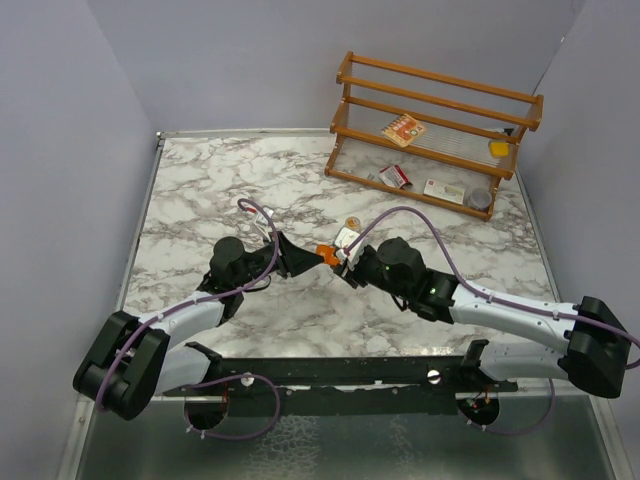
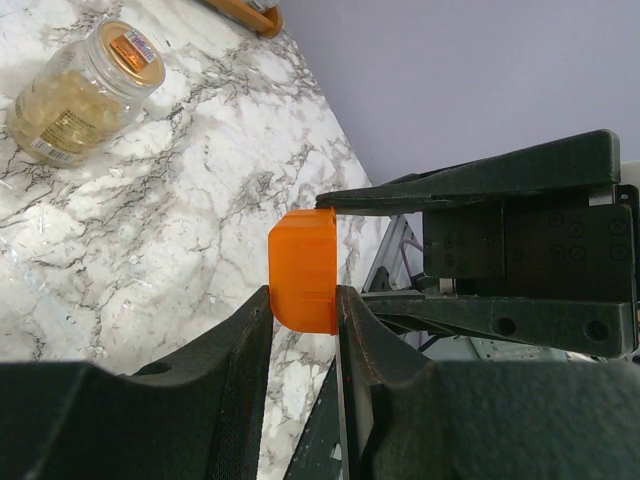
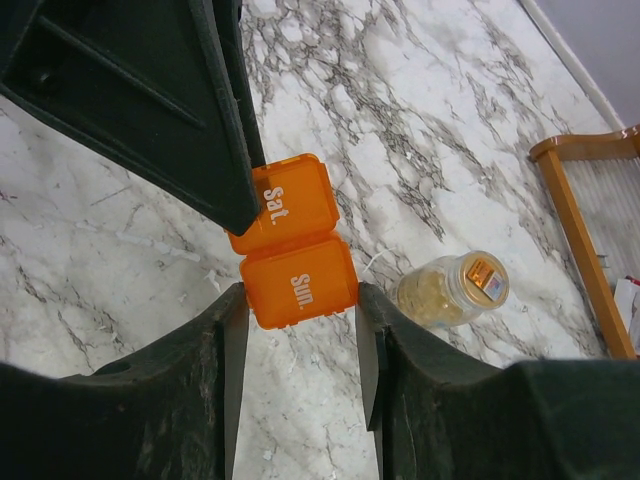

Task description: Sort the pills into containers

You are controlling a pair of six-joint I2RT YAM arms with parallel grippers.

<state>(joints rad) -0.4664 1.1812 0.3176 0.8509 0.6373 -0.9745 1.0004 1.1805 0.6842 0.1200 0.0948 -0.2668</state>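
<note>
Day names on the orange box (image 3: pixel 293 240)
White "Sun." marks the half nearer the jar (image 3: pixel 450 292); "Sat." marks the half farther from it.

Plain lavender-grey walls (image 1: pixel 250 60) enclose my white, grey-veined marble surface (image 1: pixel 200 190); a two-tier wooden rack (image 1: pixel 437 79) stands at its far right corner under even light.

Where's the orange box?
Top view, middle: the small orange plastic pill box is pinched between left claw and right claw, near the clear round jar.
</note>
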